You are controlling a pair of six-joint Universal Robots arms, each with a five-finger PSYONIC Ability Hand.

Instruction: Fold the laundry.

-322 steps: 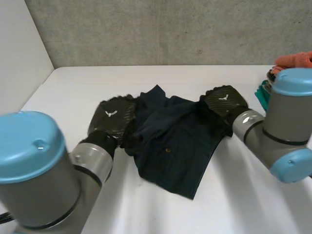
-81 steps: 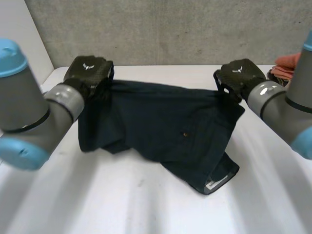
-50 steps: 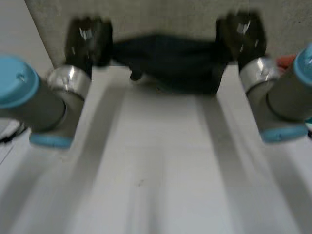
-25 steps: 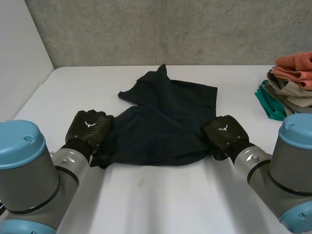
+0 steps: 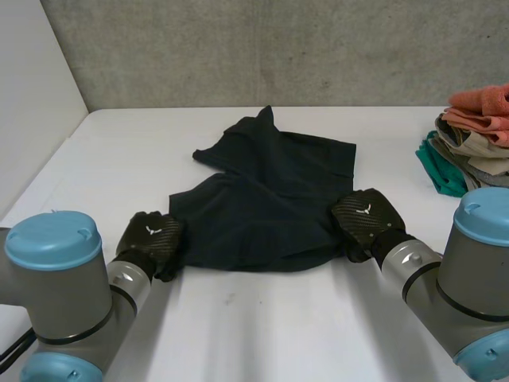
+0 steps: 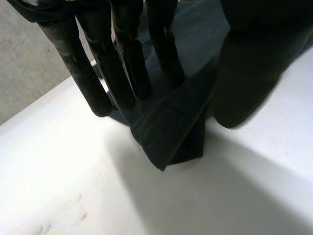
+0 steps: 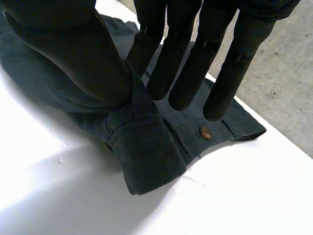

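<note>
Lying across the middle of the white worktop [image 5: 262, 326], the dark blue garment [image 5: 270, 199] is doubled over on itself. Its upper layer ends in a fairly straight edge at 6 o'clock, and a pointed corner of the lower layer sticks out at 12 o'clock.

The left robot hand [image 5: 149, 237] sits at the garment's 8 o'clock corner, with its grey arm reaching in from 7 o'clock. In the left wrist view its straight fingers [image 6: 124, 63] come down in front of that corner and its thumb [image 6: 249, 73] stands on the other side. The cloth runs up between them, so the hand is grasping the corner in a pinch, and the corner's tip pokes out just past the fingertips.

The right robot hand [image 5: 364, 219] sits at the garment's 4 o'clock corner. In the right wrist view its thumb [image 7: 83, 54] bears down on a thick folded band of cloth while its straight fingers [image 7: 181, 73] lie on the far side of it, so this hand is also grasping the garment. A small round button [image 7: 205, 132] shows on the fabric just beyond the fingertips.

A pile of folded clothes [image 5: 469, 135] in orange, beige and teal rests at the worktop's 2 o'clock edge, well apart from the garment.
</note>
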